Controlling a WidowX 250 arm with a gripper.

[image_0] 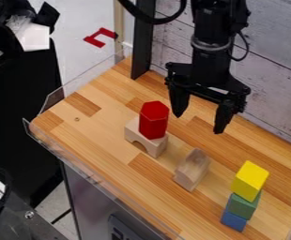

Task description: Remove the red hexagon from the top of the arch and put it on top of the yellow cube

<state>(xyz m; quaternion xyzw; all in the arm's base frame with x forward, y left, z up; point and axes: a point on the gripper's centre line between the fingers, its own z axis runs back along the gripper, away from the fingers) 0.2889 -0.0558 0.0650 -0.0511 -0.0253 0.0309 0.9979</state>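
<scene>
My gripper (199, 123) hangs open over the back of the wooden table, its two fingers wide apart with nothing between them. To its left and lower in the view, the red hexagon (154, 120) stands upright on top of the light wooden arch (145, 139). The yellow cube (249, 179) sits tilted-looking on a green block (242, 205), which rests on a blue block (234, 220), at the right front. Gripper and blocks are apart.
Between the arch and the colored stack lies another light wooden block (192, 169). A clear low rim (98, 176) runs along the table's left and front edges. A white plank wall (276, 70) and a dark post (143, 42) stand behind.
</scene>
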